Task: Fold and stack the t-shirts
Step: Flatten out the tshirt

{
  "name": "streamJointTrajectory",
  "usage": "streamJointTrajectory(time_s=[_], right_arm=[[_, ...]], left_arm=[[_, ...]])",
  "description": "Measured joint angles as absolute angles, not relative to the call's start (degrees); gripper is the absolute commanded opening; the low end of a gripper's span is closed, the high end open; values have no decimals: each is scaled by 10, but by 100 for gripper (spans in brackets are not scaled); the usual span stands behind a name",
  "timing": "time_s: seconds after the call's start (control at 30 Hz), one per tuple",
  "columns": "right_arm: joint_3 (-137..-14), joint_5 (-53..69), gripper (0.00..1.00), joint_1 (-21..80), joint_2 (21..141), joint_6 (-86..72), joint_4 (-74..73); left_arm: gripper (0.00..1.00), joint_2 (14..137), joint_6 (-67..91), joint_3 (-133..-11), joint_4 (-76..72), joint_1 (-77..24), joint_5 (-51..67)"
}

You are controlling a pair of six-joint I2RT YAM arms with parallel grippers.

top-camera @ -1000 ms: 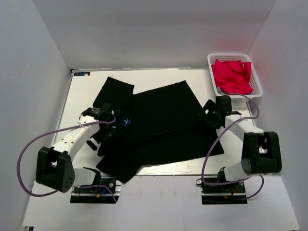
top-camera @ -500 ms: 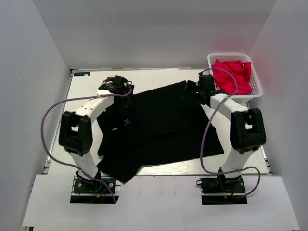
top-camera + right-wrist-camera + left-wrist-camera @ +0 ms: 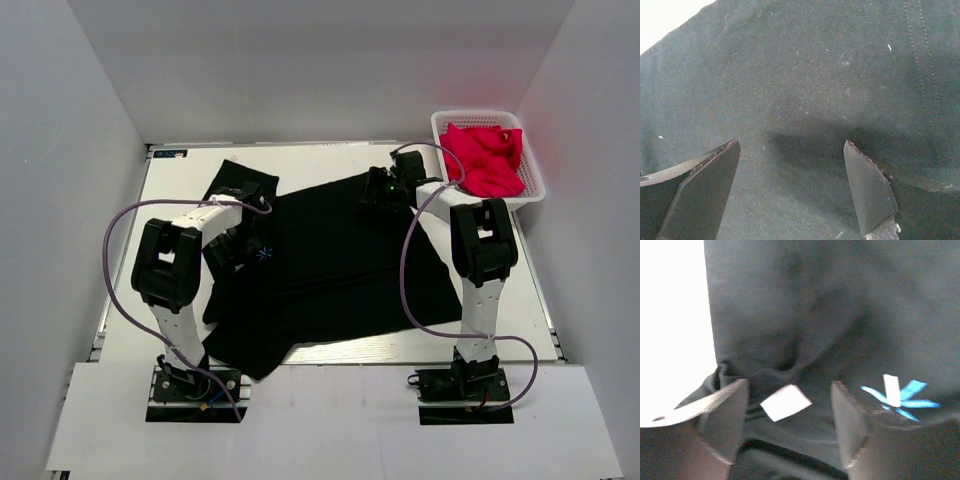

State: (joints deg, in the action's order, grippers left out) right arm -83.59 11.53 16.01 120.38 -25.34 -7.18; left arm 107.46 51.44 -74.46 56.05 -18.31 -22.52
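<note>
A black t-shirt (image 3: 340,265) lies spread and partly rumpled on the white table, its light-blue starburst print (image 3: 264,253) on the left. My left gripper (image 3: 233,238) is starting to close just left of the print, low over the collar. In the left wrist view the closing gripper (image 3: 789,390) straddles the collar folds and a white neck label (image 3: 786,402), with the print (image 3: 900,397) to its right. My right gripper (image 3: 380,188) is open over the shirt's far right corner. In the right wrist view the open gripper (image 3: 791,145) hovers over flat black cloth (image 3: 815,75).
A white basket (image 3: 440,122) holding red cloth (image 3: 485,158) stands at the far right of the table (image 3: 330,160). A black sleeve (image 3: 240,185) lies at the far left. Grey walls close in on three sides. The shirt's near part overhangs the table's front edge.
Both arms first reached from the shirt's sides to its far edge. Since then my left gripper has come back to the collar by the print, and my right gripper has shifted a little left. The left is starting to close; the right stays open.
</note>
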Motion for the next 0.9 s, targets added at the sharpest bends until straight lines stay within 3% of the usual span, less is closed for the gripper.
streamJointTrajectory(time_s=[0.03,0.07,0.17,0.53,0.57,0.7,0.73,0.8,0.83,0.87,0.9], right_arm=[[-836,116,90,160,1204,-256,-72],[-836,115,90,160,1204,-259,-72],[-839,110,90,158,1206,-269,-75],[-802,55,90,111,1181,-331,-72],[-793,54,90,101,1174,-332,-72],[-778,53,90,81,1163,-325,-71],[-777,54,90,80,1163,-322,-70],[-772,55,90,82,1160,-311,-64],[-770,55,90,83,1159,-308,-62],[-770,56,90,83,1159,-304,-62],[-769,56,90,83,1159,-300,-62]], left_arm=[[66,1075,517,-736,566,-182,-232],[47,1075,517,-731,573,-180,-240],[19,1075,533,-725,588,-171,-259],[1,988,603,-678,655,-119,-338],[3,974,611,-661,656,-111,-340],[38,946,604,-607,650,-90,-325],[53,943,590,-606,640,-91,-315],[72,934,559,-608,596,-97,-284],[93,928,539,-613,574,-100,-263],[100,922,518,-617,546,-102,-244],[100,918,502,-622,517,-104,-220]])
